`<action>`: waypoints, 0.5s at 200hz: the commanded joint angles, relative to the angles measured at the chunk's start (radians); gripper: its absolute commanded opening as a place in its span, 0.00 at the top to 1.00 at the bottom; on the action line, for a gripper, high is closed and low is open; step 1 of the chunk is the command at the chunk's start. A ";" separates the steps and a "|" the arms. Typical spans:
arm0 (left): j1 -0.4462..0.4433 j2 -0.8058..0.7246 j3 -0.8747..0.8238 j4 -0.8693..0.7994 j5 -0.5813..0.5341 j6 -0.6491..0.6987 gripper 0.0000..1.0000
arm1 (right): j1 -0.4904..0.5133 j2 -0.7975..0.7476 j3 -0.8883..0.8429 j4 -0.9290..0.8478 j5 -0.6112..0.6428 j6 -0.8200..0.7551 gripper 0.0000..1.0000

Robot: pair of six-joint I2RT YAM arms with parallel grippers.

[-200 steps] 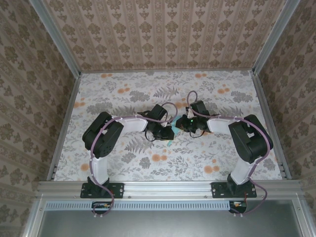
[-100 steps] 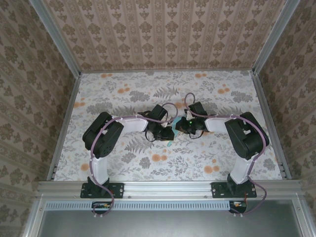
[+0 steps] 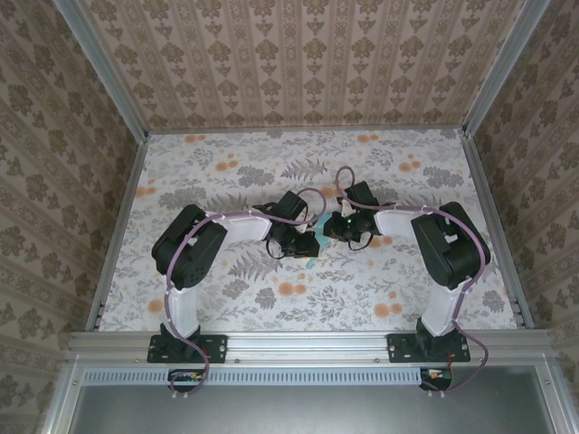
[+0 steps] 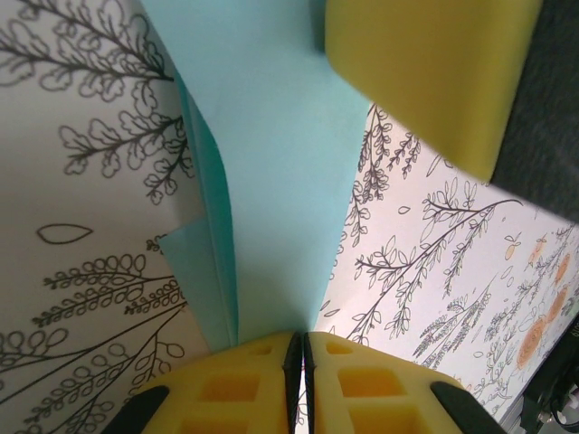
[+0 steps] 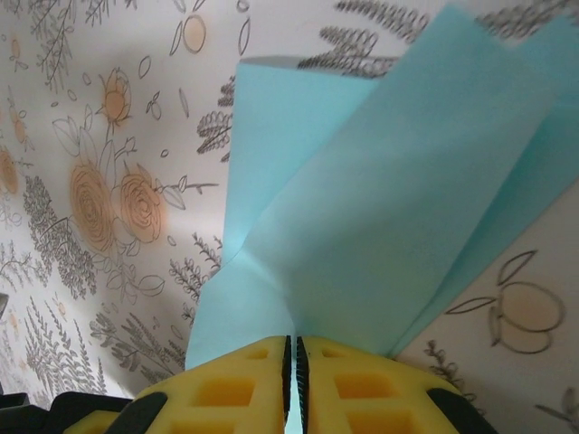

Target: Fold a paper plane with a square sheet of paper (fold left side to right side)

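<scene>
Pressing the square sheet of paper [image 5: 380, 226] down with the left gripper [image 4: 298, 348] and the right gripper [image 5: 291, 353], near the middle of the table [image 3: 226, 172], and might rip it by pressing too hard.

**Nothing Legible Here**

I find no word, number, label or brand to read. The turquoise paper [image 5: 380, 208] is plain, the table cover [image 3: 298, 163] bears flowers and ferns, and the wallpaper [image 3: 308, 54] from nine round to three o'clock bears ornaments.
</scene>
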 commanded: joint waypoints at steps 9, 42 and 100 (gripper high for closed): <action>-0.014 0.070 -0.026 -0.130 -0.033 0.004 0.85 | -0.045 0.039 0.043 -0.045 0.077 -0.045 0.85; -0.014 0.070 -0.026 -0.130 -0.034 0.002 0.85 | -0.068 0.058 0.064 -0.053 0.077 -0.056 0.85; -0.014 0.074 -0.023 -0.130 -0.032 0.001 0.85 | -0.108 0.074 0.097 -0.062 0.068 -0.075 0.85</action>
